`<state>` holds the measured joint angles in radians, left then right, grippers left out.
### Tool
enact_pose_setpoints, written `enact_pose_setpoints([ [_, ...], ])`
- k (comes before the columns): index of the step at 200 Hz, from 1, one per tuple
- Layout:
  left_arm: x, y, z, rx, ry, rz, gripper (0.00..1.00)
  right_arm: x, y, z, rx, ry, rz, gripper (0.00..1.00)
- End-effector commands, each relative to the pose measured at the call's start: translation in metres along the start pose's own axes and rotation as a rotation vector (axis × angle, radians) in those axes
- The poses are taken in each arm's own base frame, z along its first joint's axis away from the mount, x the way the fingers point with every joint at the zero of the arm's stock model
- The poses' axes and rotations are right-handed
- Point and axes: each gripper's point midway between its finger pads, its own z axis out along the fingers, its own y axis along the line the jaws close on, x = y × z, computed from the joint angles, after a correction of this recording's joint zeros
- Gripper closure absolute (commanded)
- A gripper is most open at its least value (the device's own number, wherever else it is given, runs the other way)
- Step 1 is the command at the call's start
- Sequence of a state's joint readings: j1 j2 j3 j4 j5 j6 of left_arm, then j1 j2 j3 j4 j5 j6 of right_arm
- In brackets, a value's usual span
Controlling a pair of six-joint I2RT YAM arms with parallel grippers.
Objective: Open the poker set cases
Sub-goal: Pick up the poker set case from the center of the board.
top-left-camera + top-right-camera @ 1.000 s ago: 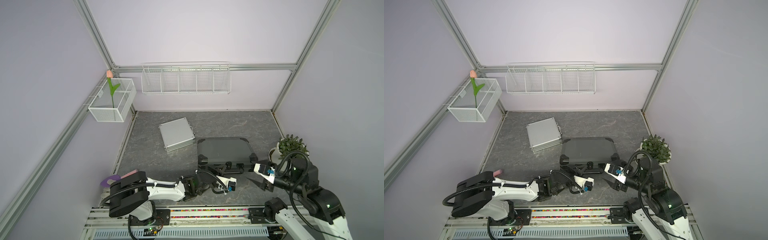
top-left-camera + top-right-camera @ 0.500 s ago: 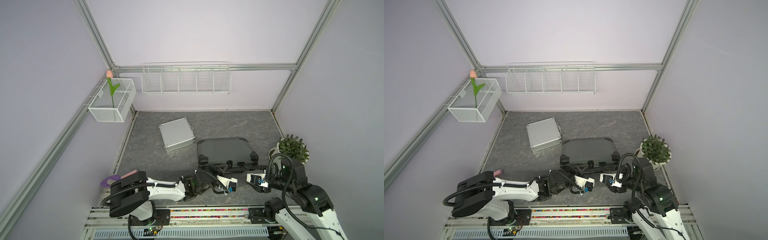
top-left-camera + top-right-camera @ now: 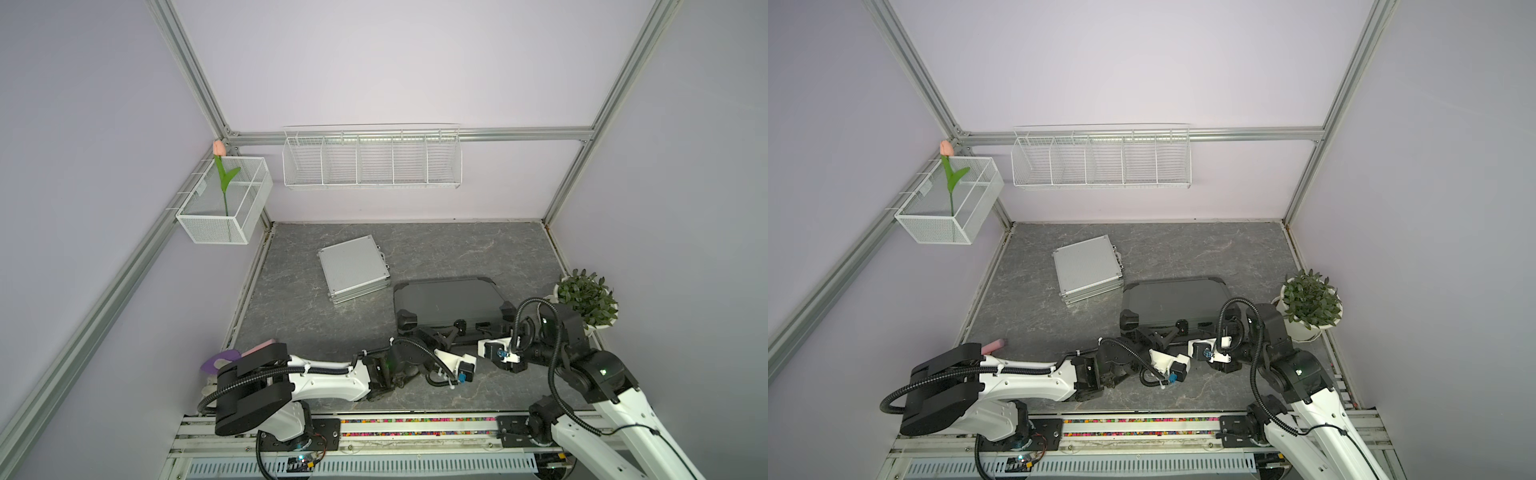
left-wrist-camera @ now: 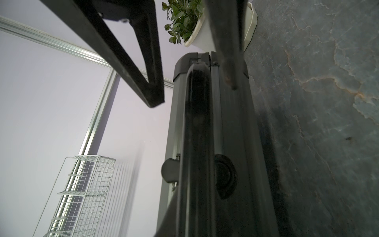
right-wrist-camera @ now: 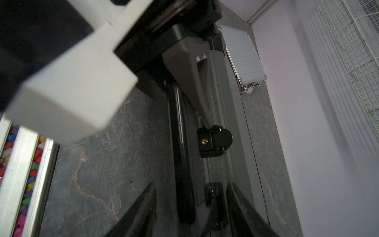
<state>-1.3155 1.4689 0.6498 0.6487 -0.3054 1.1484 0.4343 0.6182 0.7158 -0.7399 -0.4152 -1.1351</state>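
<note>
Since both claws are crowded onto the dark grey case [image 3: 449, 297], might as well start there. It lies flat on the stone-look table [image 3: 457, 245], lid down, with its handle [image 4: 196, 133] edge turned toward the robot.

The left gripper [image 4: 194, 94] sits at the left half of that edge and points along it, clenched nearly all the way. In its own wrist view the glossy handle runs right between the two fingers [image 4: 154, 96]. Whether they actually pinch it, I can't tell. From the right wrist view, one grey finger [image 5: 184, 69] of it has its tip touching a black fitting with a brass rivet [image 5: 214, 141] on the case's front wall.

The right gripper [image 5: 190, 183] comes in from the case's right end, also along the handle edge. Its jaws are apart and released, and both the handle and a second black fitting [image 5: 215, 195] sit in the gap between the fingers. The two claws face each other along that edge, near but not touching.

Moving outward, the silver case [image 3: 353, 268] lies flat and closed just off the dark case's far left corner. It's so close I can't say whether they touch. A potted plant [image 3: 586, 297] stands just beside the dark case's right side.

Well beyond the dark case's far edge, a long wire basket [image 3: 372, 166] hangs on the wall. A smaller wire basket [image 3: 224, 208] hangs further off past the far left corner, with a tulip [image 3: 219, 147] standing upright in it.
</note>
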Motion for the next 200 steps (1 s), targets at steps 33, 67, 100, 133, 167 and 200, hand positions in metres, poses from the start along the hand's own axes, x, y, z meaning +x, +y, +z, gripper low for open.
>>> enact_pose_setpoints([
  [33, -0.083, 0.165, -0.051, -0.462, -0.316, -0.142, 1.00, 0.007, -0.010, 0.021, 0.021, 0.024, -0.056, 0.48],
  [67, -0.081, 0.164, -0.052, -0.451, -0.304, -0.121, 1.00, 0.019, -0.019, 0.025, 0.066, 0.084, -0.075, 0.49],
  [100, -0.079, 0.166, -0.055, -0.450, -0.311, -0.139, 1.00, 0.022, -0.024, 0.024, 0.096, 0.107, -0.089, 0.53],
  [133, -0.072, 0.165, -0.052, -0.449, -0.301, -0.147, 1.00, 0.019, -0.023, 0.023, 0.098, 0.087, -0.095, 0.55],
  [167, -0.068, 0.162, -0.048, -0.442, -0.295, -0.154, 1.00, 0.012, -0.022, 0.021, 0.101, 0.058, -0.109, 0.56],
  [200, -0.068, 0.158, -0.044, -0.429, -0.291, -0.151, 1.00, 0.003, -0.021, 0.022, 0.094, 0.027, -0.131, 0.60],
])
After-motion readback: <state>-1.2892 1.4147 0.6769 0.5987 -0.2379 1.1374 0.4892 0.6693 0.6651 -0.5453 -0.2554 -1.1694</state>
